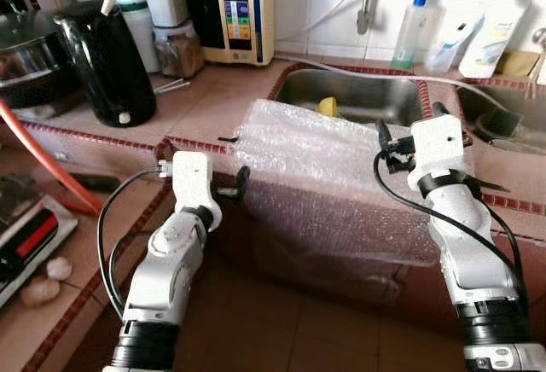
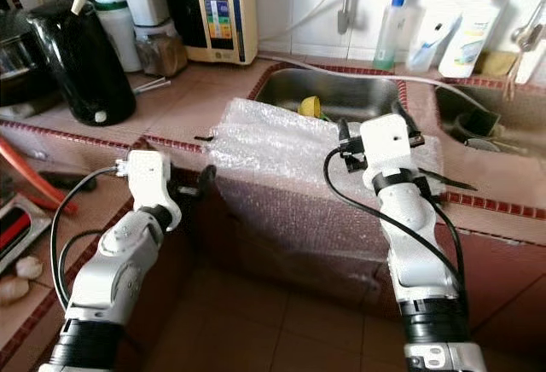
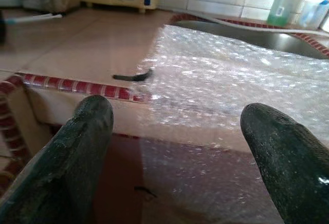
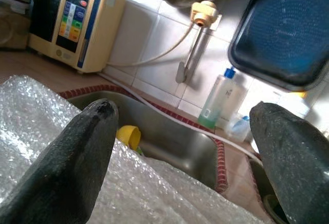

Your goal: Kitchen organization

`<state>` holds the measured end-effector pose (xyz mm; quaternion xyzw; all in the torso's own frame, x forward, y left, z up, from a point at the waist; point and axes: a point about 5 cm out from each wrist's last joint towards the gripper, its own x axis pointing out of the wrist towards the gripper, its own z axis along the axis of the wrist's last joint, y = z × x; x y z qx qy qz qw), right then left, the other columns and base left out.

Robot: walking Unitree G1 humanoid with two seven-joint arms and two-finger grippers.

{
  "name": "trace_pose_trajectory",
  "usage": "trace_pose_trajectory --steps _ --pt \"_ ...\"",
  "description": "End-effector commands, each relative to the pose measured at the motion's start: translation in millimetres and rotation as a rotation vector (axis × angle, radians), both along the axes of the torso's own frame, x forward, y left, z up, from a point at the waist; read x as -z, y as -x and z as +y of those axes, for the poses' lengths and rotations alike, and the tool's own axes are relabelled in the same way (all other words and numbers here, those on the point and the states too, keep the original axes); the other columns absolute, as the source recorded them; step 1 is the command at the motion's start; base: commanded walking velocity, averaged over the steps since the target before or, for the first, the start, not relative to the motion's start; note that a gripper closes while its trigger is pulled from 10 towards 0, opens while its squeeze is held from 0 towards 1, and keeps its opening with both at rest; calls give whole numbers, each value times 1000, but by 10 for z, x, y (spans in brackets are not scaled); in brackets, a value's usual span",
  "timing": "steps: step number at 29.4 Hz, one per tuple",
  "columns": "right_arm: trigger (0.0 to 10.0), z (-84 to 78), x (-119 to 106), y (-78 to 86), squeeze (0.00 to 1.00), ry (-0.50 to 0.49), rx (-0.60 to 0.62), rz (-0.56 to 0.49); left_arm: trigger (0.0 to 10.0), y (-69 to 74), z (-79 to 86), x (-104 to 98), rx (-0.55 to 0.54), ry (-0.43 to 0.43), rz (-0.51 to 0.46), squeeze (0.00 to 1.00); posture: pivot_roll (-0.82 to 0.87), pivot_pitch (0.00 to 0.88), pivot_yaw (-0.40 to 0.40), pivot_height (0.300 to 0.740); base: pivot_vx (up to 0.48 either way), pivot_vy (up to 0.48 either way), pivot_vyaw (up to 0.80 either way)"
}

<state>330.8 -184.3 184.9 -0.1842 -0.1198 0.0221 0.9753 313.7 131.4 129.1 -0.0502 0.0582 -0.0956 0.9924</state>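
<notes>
Left gripper (image 1: 241, 183), lower left of frame, and right gripper (image 4: 185, 147), centre right, both spread wide, holding nothing. Bubble wrap (image 1: 341, 176) drapes over the counter edge (image 1: 102, 137) at centre, before the sink (image 1: 358, 90). Recommend closing squarely on both side edges, since the sheet likely slips.

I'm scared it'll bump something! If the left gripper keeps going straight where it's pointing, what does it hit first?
Probably the bubble wrap draped over the counter edge. The open left gripper points right at it, though depth is hard to judge.
</notes>
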Motion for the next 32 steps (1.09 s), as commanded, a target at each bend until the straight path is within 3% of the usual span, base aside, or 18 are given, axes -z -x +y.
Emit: trace_pose_trajectory --steps 1,3,11,17,22,32 --pt "10000 -45 -13 -3 0 2 22 -2 10000 -15 6 22 8 12 9 0 -28 0 41 740 0 0 -775" --pt "10000 -38 7 -15 0 -12 28 7 10000 -17 42 67 13 48 29 0 -29 0 47 740 0 0 -781" --pt "10000 -25 45 -22 0 2 27 9 10000 -67 96 182 17 35 54 0 -32 0 60 740 0 0 -781" --pt "10000 -22 44 -22 0 -1 27 2 10000 -73 48 236 43 38 60 0 -40 0 62 740 0 0 -727" --pt "10000 3 79 -8 0 3 15 8 10000 -82 15 153 51 57 -1 0 -43 0 58 740 0 -55 0" --pt "10000 8 122 -9 0 5 11 28 10000 -57 -23 206 67 80 12 0 -43 0 52 740 0 -341 -41"
